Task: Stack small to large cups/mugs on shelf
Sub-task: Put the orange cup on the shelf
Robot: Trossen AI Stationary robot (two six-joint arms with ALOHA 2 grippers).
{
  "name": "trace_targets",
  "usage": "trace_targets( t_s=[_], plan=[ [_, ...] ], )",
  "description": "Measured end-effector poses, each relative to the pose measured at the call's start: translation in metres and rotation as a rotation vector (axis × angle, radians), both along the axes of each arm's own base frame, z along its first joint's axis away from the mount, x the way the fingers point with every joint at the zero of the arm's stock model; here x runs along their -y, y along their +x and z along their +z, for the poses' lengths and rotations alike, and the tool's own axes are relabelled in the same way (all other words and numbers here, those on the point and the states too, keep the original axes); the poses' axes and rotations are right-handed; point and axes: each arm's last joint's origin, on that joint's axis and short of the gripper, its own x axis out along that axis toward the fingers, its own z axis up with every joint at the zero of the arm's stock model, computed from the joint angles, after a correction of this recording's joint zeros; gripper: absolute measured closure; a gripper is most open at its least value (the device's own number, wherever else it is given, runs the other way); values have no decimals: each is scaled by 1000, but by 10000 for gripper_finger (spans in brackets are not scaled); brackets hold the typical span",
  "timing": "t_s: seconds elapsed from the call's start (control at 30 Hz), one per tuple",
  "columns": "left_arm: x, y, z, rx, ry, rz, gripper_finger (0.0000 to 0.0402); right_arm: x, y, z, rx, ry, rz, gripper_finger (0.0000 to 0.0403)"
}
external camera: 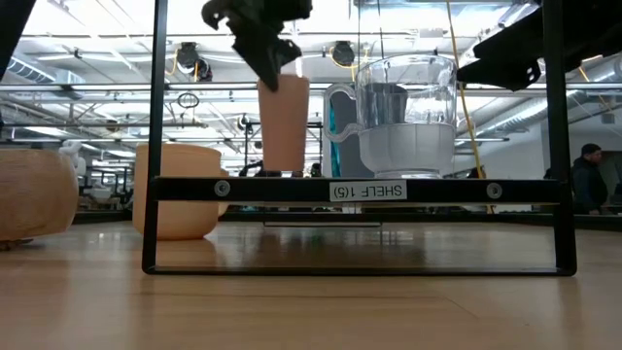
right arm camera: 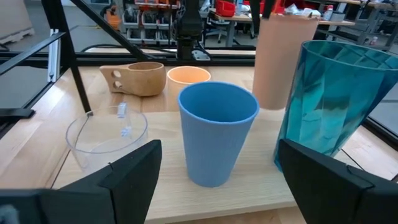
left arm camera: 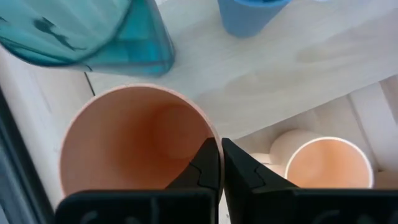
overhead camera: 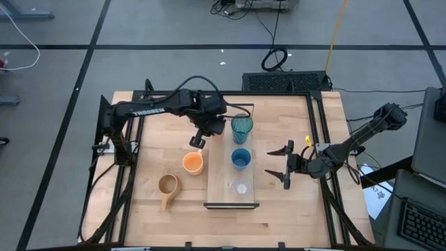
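Gripper on my left arm (left arm camera: 221, 163) pinches the orange cup (left arm camera: 134, 146) by its rim, lowering it onto the shelf (overhead camera: 232, 183), where 3 cups stand; my right gripper (overhead camera: 286, 167) waits, spread.

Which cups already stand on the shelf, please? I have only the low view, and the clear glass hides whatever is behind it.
Observer: Three stand in a row on the long light-wood shelf: the tiny clear glass nearest your camera, then the blue plastic cup, then the tall teal tumbler.
Operator: What grips the pale orange cup?
Observer: The left gripper; its fingers pinch the rim of the pale orange cup, one inside and one outside.
Operator: And the right arm?
Observer: The right gripper sits open beside the shelf's right side, holding nothing.
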Motion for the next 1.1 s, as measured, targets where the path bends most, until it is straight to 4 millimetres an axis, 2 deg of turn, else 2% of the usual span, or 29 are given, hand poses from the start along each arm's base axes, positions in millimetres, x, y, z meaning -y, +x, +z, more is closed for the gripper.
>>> trace_targets(
  t_s=[0.1, 0.33, 0.87, 1.1],
  plan=[
    [-3, 0, -11, -15, -1, 3, 398, -1, 0, 0, 2, 1, 5, 92],
    [-15, 2, -24, 15, 10, 28, 398, -1, 0, 0, 4, 1, 3, 92],
    [-20, 3, -28, 16, 17, 16, 384, -1, 0, 1, 7, -1, 3, 92],
    [-19, 5, -28, 31, 20, 12, 397, -1, 0, 1, 10, -2, 3, 92]
  ],
)
